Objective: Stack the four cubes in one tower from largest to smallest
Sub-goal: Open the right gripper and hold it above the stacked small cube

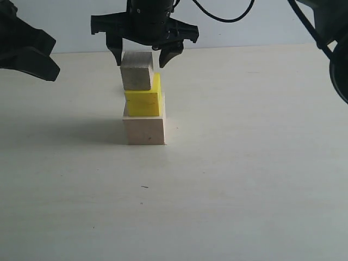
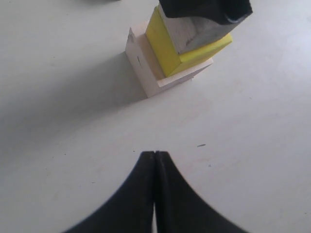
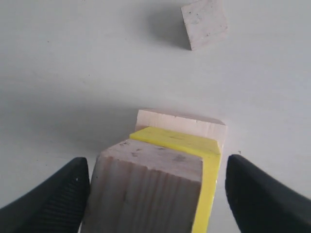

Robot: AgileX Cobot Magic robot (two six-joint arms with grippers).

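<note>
The tower stands mid-table: the largest pale wood cube (image 1: 145, 130) at the bottom, the bright yellow cube (image 1: 144, 101) on it, and a smaller wood cube (image 1: 136, 72) on top, offset to the left. My right gripper (image 1: 140, 61) hangs open around this top cube. In the right wrist view one finger (image 3: 68, 194) lies close beside the cube (image 3: 146, 189) and the other stands well apart. The smallest cube (image 3: 204, 23) lies alone on the table beyond the tower. My left gripper (image 2: 154, 154) is shut and empty, off to the side of the tower (image 2: 165, 56).
The pale tabletop (image 1: 244, 179) stretches wide around the tower. My left arm (image 1: 38, 54) hovers at the far left edge. Black cables (image 1: 318, 32) hang at the upper right.
</note>
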